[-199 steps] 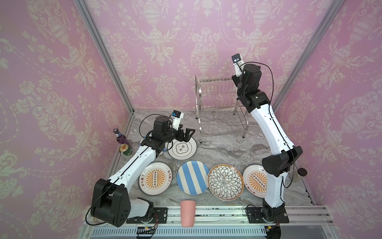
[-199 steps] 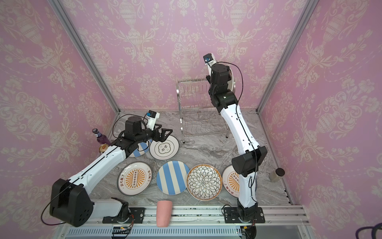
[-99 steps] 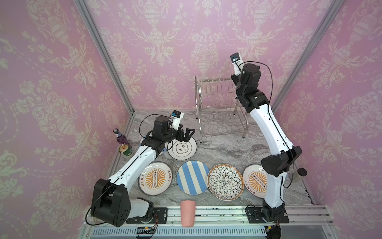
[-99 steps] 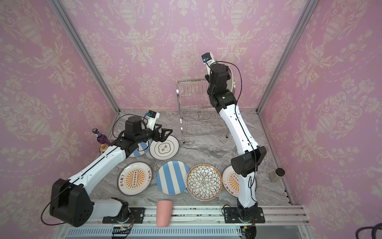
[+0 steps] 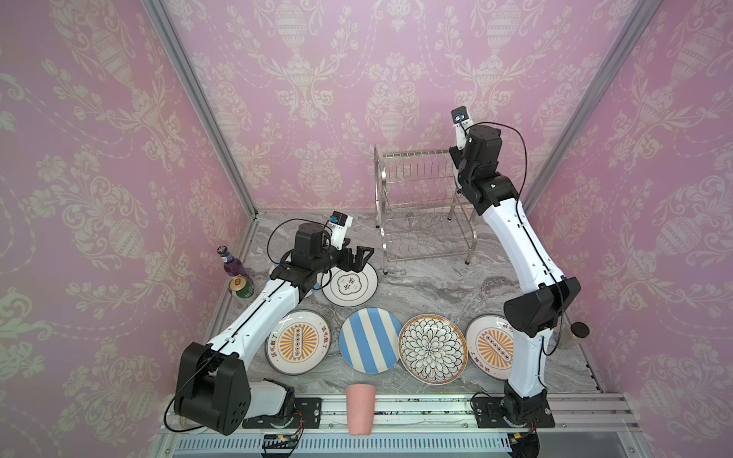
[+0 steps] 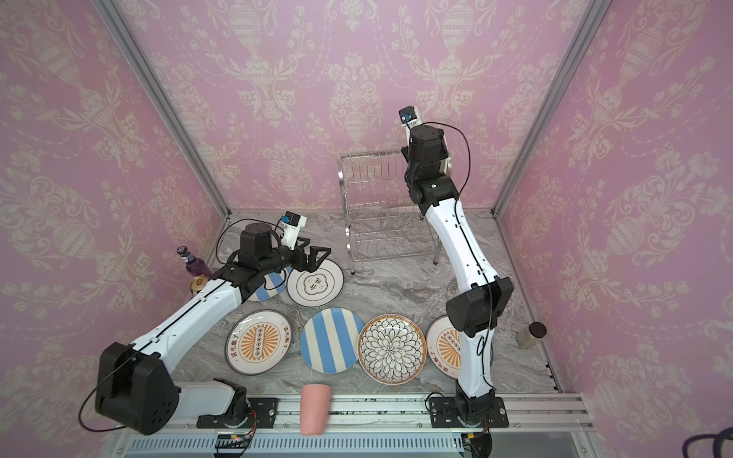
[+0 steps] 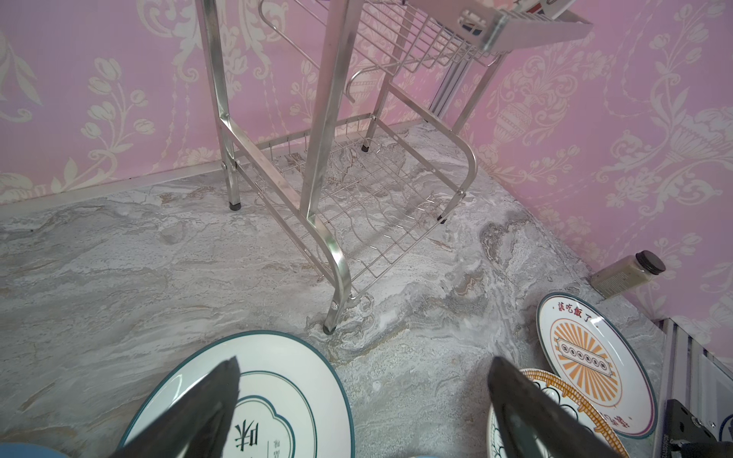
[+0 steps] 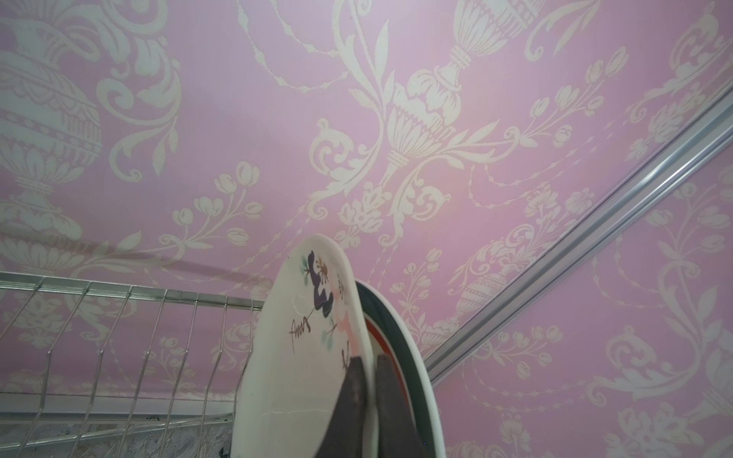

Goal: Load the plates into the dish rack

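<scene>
The silver dish rack (image 5: pixel 420 206) (image 6: pixel 380 206) stands at the back. My right gripper (image 8: pixel 369 359) is shut on the rim of a cream floral plate (image 8: pixel 301 357), upright at the right end of the rack's upper tier (image 8: pixel 119 317). A dark-rimmed plate (image 8: pixel 400 337) stands right behind it. My left gripper (image 5: pixel 359 259) (image 7: pixel 363 361) hangs open and empty above a ringed plate (image 5: pixel 349 284) (image 7: pixel 277 388) near the rack's front left foot. Flat in a front row lie an orange-sunburst plate (image 5: pixel 298 342), a blue-striped plate (image 5: pixel 371 340), a petal plate (image 5: pixel 431 349) and another orange plate (image 5: pixel 490 347). My left arm partly hides another striped plate (image 6: pixel 267 287).
A pink cup (image 5: pixel 360 408) lies on the front rail. A purple bottle (image 5: pixel 232 263) and a green can (image 5: pixel 240 286) stand by the left wall. A black-lidded jar (image 5: pixel 575 335) sits by the right wall. Pink walls close in three sides.
My right wrist has shifted slightly at the rack's upper tier with the floral plate still gripped. The left arm has not moved.
</scene>
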Tool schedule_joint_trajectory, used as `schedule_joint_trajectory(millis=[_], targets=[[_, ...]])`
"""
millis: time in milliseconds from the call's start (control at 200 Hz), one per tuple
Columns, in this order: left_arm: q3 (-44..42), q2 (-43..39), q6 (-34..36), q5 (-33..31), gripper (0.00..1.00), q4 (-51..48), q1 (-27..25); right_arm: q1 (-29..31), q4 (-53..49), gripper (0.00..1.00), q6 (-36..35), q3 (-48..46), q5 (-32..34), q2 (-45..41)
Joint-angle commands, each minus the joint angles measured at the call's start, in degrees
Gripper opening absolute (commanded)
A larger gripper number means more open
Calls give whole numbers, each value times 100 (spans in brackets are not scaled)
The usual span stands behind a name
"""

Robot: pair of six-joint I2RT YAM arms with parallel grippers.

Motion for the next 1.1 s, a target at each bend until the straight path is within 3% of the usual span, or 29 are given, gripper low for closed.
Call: schedule_joint_trajectory(millis=[0,510,1096], targets=[[124,-5,153,-89,99,-106,14,21,641,0,248,97,-114,-120],[64,-21,111,-44,99,-15,11,190,725,0,-215,531,38,-167],[107,-40,202,-132,99,-113,12,119,828,0,-254,554,126,86]])
